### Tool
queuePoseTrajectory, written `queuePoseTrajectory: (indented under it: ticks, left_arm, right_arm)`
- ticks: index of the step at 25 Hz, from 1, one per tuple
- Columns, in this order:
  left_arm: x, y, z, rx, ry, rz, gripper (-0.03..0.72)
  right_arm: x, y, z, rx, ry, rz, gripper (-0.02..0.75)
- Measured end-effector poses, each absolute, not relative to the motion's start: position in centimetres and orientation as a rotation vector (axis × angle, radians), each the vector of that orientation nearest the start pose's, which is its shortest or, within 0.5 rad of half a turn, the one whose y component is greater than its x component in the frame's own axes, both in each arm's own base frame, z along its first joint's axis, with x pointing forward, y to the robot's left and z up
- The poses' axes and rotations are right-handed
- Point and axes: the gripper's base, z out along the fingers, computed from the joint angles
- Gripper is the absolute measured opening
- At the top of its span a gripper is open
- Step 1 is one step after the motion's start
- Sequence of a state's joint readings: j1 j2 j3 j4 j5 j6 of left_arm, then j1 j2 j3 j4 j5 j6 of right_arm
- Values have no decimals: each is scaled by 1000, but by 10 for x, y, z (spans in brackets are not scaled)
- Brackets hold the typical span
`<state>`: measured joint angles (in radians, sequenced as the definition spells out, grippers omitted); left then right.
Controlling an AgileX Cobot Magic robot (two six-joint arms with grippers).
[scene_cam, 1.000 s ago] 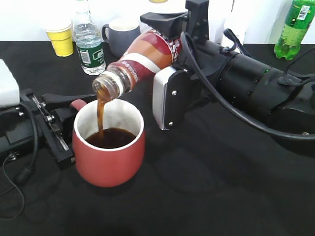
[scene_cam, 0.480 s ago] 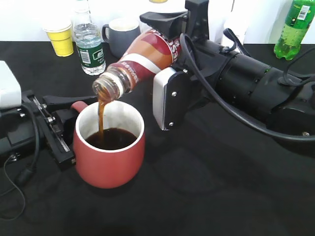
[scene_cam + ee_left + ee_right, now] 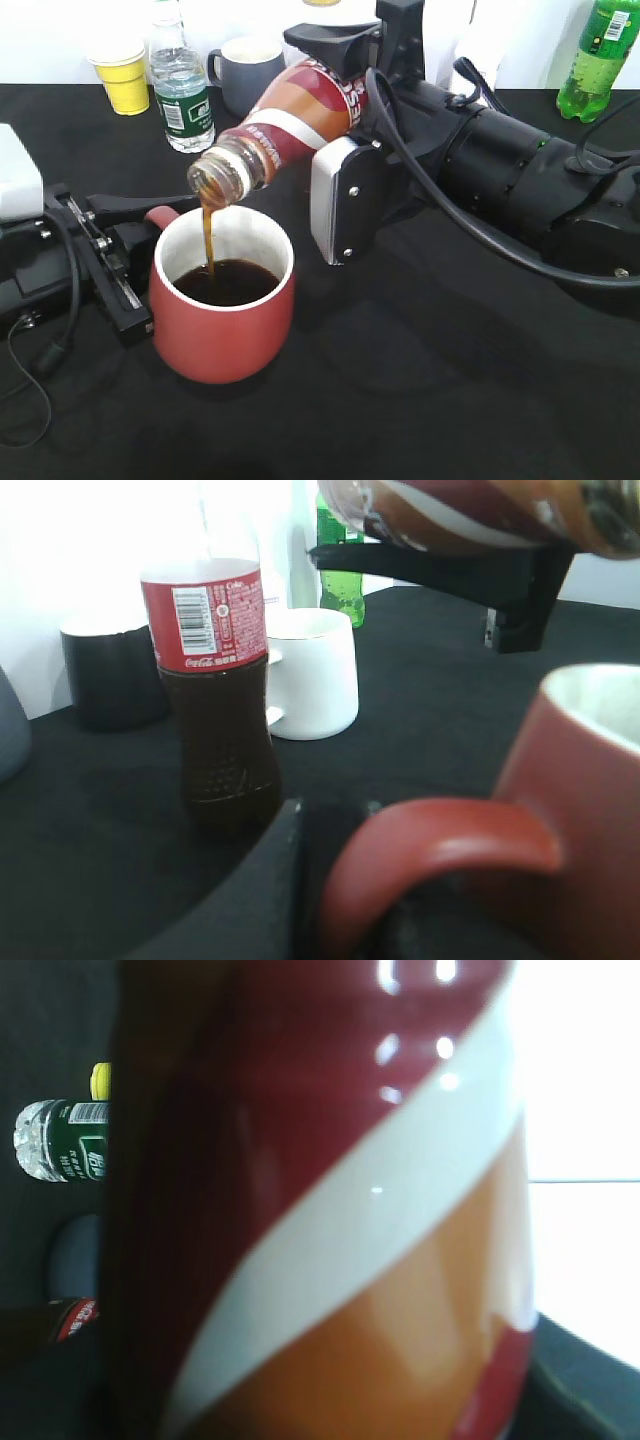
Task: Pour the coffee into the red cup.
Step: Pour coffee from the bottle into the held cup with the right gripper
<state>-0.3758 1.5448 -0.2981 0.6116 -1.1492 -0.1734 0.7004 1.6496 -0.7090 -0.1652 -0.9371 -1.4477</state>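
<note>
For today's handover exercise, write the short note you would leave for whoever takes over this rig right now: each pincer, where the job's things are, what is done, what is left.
Right pincer: shut on the coffee bottle, tilted with its mouth above the red cup.
Left pincer: gripping the cup's handle.
Coffee: a thin stream is falling into the cup, which is held above the black table and holds a dark pool well below the rim.
Done: bottle lifted, tipped, pouring under way.
Left: finish the pour, bring the bottle upright, set it down.
Nearby: a cola bottle and a white mug beyond the cup.
</note>
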Motion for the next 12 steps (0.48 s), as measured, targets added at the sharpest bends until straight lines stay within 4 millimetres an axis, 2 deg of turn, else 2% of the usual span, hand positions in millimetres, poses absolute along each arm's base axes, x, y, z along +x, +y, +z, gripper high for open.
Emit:
queuePoseTrajectory:
  ticks: [12]
  left_arm:
    - [195,-128,178,801,1489,-659,113]
  right_arm:
    - [246,223,234,-1413,558,-581,529]
